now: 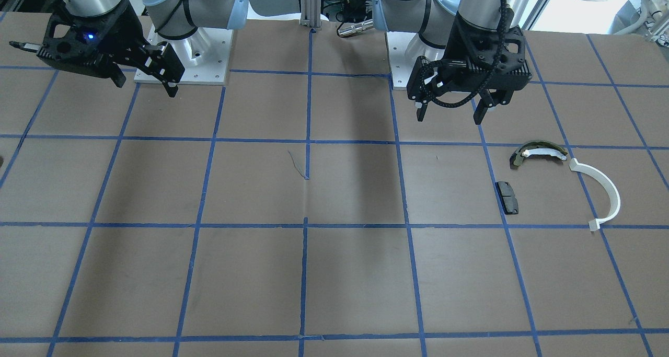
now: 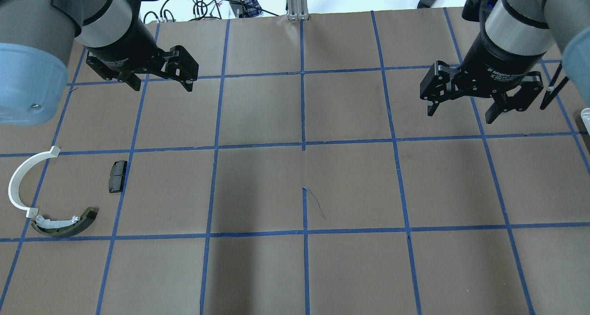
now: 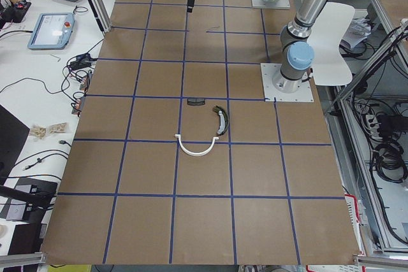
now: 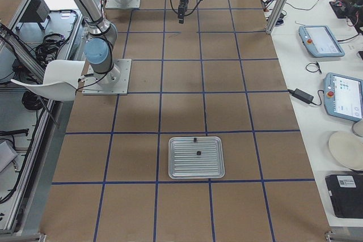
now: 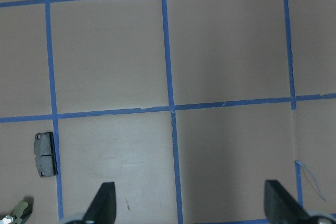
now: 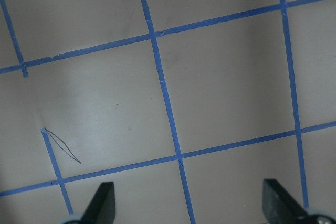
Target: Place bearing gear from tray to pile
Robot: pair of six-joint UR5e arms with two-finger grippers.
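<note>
Only two small dark parts [image 4: 198,153] sit in the tray [image 4: 181,165], while left gripper [image 2: 162,85] and right gripper [image 2: 460,115] gape empty.

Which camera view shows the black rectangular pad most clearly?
The left wrist-mounted view: the black rectangular pad is largest there, whole and unobstructed. The overhead and front-facing views show it whole but smaller; exterior left shows a tiny dark bar; the other two views miss it.

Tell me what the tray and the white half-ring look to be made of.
The tray: likely metal, a dull silver-grey ribbed sheet with rounded rim. The white half-ring: probably plastic, matte, uniformly white and thin; paint cannot be ruled out.
</note>
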